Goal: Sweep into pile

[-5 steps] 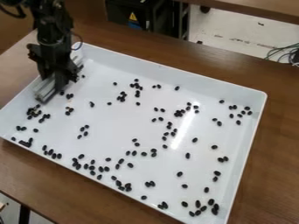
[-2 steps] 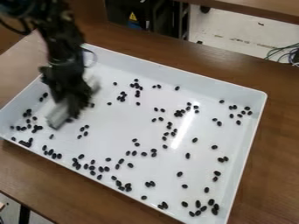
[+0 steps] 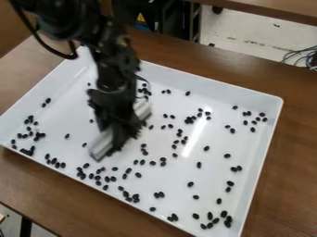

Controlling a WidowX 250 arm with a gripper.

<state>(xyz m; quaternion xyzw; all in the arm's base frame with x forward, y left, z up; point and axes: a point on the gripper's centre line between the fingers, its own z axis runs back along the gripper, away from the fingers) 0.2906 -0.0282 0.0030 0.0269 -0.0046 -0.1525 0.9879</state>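
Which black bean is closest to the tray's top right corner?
The bean at the top right end of the little group there. One bean sits just below it, but this one is nearer that corner of the tray.

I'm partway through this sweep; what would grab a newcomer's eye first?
The black gripper over the left half of the big white tray, with a pale grey bar slanting beneath it. Then the dark, bean-like pieces, scattered across the tray in loose clusters, and the bright glare streak right of centre.
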